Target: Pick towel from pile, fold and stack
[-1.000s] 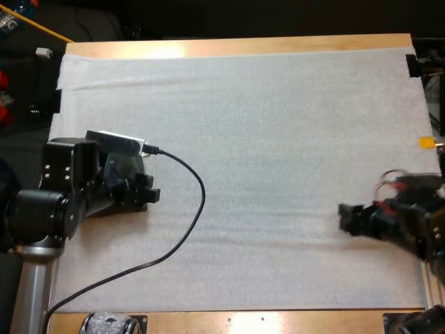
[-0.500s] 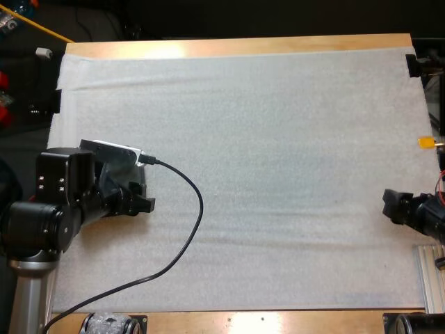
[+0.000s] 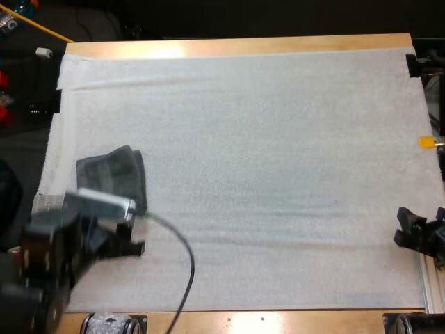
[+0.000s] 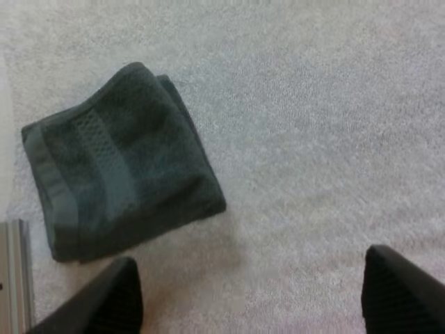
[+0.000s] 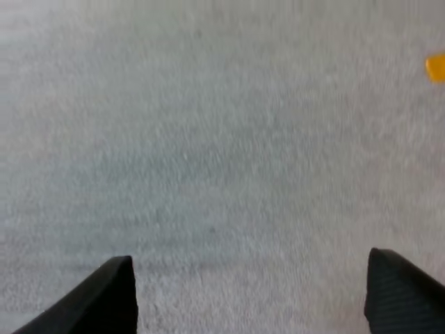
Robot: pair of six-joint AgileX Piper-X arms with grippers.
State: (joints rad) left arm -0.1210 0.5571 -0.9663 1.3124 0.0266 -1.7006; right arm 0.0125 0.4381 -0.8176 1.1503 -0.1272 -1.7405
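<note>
Now the folded dark grey-green towel lies flat on the white mat near the counter's left side, just beyond the left fingers, spread and released, while the right fingers, likewise released, hover at the mat's right edge.

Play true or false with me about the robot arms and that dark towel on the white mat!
1. The dark grey-green folded towel lies on the white cloth mat. True.
2. The left gripper is squeezing the towel. False: its fingers stand apart, clear of the towel.
3. The right gripper is open over the mat. True.
4. The towel is crumpled in a heap. False: it lies flat, neatly folded.
</note>
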